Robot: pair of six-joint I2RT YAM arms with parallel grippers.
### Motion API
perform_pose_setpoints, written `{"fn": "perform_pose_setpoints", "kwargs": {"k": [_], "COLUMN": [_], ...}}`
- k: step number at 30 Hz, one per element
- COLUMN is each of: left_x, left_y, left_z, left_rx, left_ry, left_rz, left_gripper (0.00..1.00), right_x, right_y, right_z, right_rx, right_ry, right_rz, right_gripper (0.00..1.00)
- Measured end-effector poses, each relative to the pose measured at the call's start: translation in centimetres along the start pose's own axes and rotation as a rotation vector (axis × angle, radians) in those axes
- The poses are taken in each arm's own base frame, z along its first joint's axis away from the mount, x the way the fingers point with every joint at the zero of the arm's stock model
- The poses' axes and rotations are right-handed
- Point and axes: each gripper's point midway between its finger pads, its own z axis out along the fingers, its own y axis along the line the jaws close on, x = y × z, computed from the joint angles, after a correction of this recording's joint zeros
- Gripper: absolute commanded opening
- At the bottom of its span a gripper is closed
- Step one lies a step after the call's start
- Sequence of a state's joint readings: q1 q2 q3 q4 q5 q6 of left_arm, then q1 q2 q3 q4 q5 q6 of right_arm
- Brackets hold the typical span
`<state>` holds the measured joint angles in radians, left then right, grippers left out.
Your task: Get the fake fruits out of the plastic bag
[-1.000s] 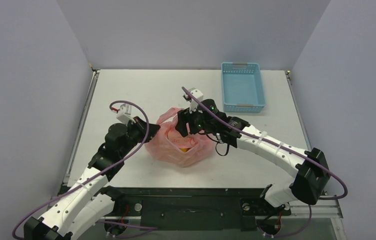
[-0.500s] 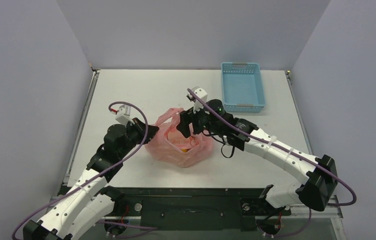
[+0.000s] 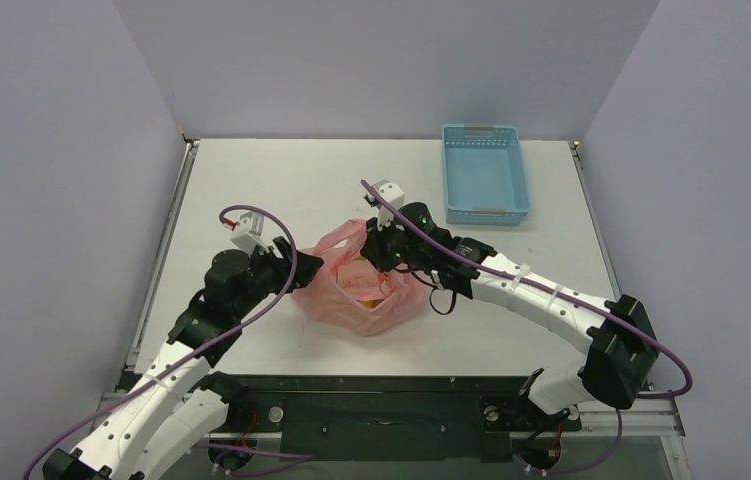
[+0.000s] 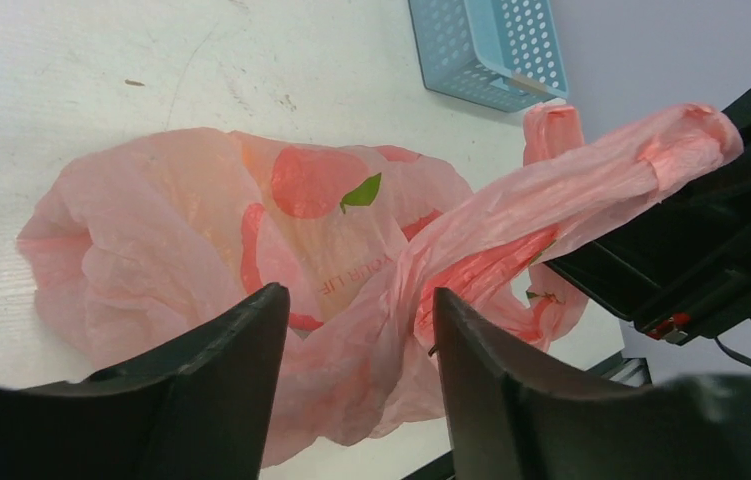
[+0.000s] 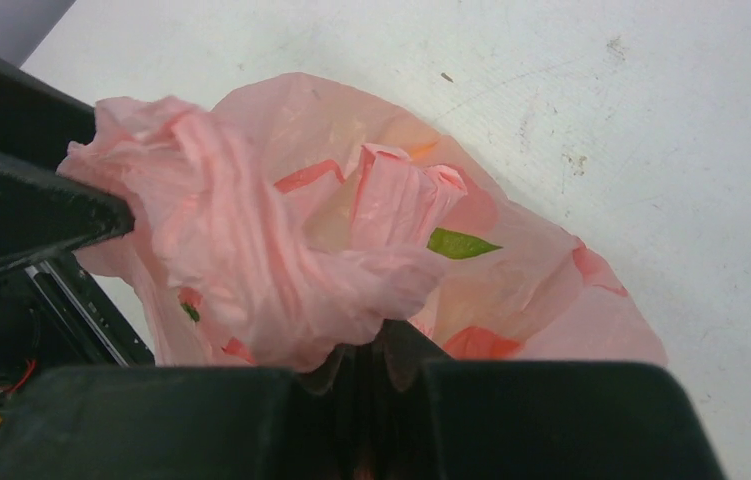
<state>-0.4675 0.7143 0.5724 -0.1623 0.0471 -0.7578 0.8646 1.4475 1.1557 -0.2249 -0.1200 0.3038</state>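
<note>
The pink plastic bag [image 3: 356, 290] lies crumpled mid-table, and something orange-yellow, one of the fake fruits [image 3: 369, 291], shows dimly through its film. The other fruits are hidden. My left gripper [image 4: 356, 295] is open at the bag's left side, with loose film hanging between its fingers [image 4: 251, 340]. In the top view the left gripper [image 3: 309, 265] touches the bag's left edge. My right gripper [image 5: 381, 345] is shut on a bunched fold of the bag [image 5: 251, 250] at its top. From the left wrist view, a handle strip [image 4: 591, 190] stretches up into the right gripper [image 4: 711, 240].
A light-blue slotted basket [image 3: 486, 172] stands at the back right, also in the left wrist view as the basket [image 4: 491, 45]. White table [image 3: 281, 180] surrounds the bag. Grey walls close in the left, back and right sides.
My left gripper has opened and let go of the bag's film. My right gripper has shut on the bag's top and shifted slightly left.
</note>
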Motion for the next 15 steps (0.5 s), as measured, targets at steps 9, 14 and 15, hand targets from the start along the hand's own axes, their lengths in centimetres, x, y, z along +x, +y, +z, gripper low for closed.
{"fn": "perform_pose_setpoints", "kwargs": {"k": [9, 14, 15], "left_x": [-2.8, -4.0, -3.5], "left_y": [-4.3, -7.8, -8.2], "left_z": [-1.3, 0.6, 1.1], "left_rx": [0.102, 0.159, 0.164], "left_ry": [0.045, 0.12, 0.15], "left_rz": [0.205, 0.361, 0.4], "left_gripper": [0.89, 0.89, 0.89], "right_x": [-0.8, -1.3, -1.3], "right_y": [0.6, 0.9, 1.0], "right_z": [-1.5, -1.6, -1.6], "right_rx": [-0.03, -0.055, -0.062], "right_ry": [-0.07, -0.086, -0.087], "right_rz": [0.031, 0.056, 0.061], "right_gripper": [0.0, 0.0, 0.0]}}
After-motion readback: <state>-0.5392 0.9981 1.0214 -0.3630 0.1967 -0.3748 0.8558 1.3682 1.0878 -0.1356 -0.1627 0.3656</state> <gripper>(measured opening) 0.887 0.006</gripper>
